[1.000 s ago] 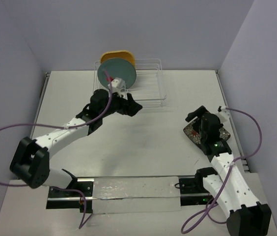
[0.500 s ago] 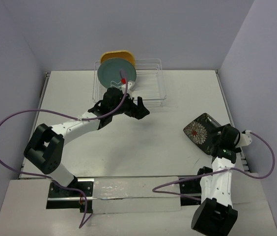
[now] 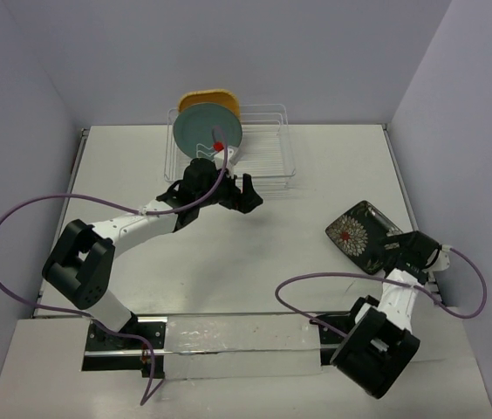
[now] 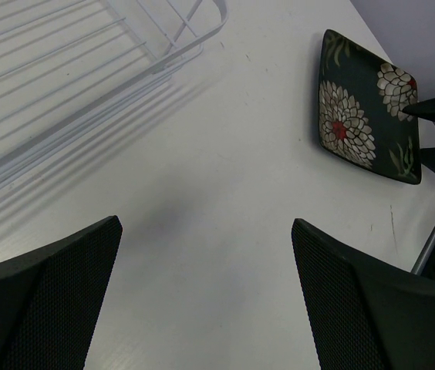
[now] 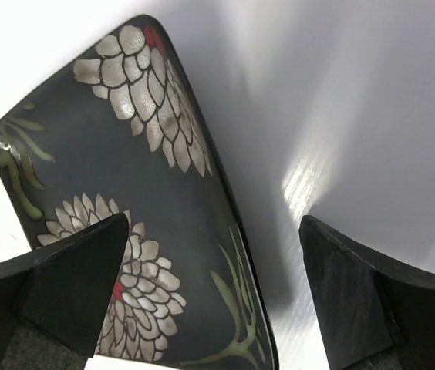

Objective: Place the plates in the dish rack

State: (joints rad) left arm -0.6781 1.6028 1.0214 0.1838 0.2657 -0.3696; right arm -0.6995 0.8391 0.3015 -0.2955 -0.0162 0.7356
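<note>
Both jaws wide; dark plate (image 5: 125, 231) ungripped

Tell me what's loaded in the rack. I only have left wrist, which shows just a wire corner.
Observer: A teal plate stands upright at the left end of the dish rack.
Operator: Anything behind it?
Observer: An orange-tan plate, also upright, right behind the teal one.
Operator: Has right grabbed the floral plate yet?
Observer: No. The right gripper is open, with one finger over the plate and the other over the bare table.
</note>
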